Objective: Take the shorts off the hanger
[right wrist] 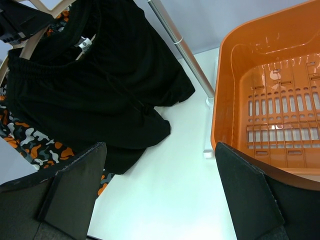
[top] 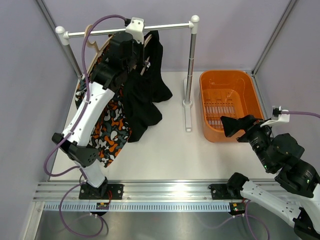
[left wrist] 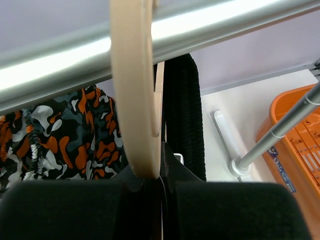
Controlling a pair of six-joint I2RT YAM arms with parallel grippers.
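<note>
Black shorts (top: 145,95) hang from a wooden hanger (top: 148,39) on the rack's rail (top: 165,26). Patterned orange, black, grey and white shorts (top: 112,130) hang to their left, behind my left arm. My left gripper (top: 136,56) is up at the rail. In the left wrist view it (left wrist: 160,185) is shut on the wooden hanger (left wrist: 132,100), with the black waistband (left wrist: 184,115) beside it and the patterned shorts (left wrist: 65,135) to the left. My right gripper (top: 231,126) is open and empty high by the basket; its view shows the black shorts (right wrist: 100,90).
An orange slotted basket (top: 205,115) stands at the right, also in the right wrist view (right wrist: 225,100). The rack's right post (top: 190,65) and its foot (top: 187,117) stand between the shorts and the basket. Grey walls close in on both sides.
</note>
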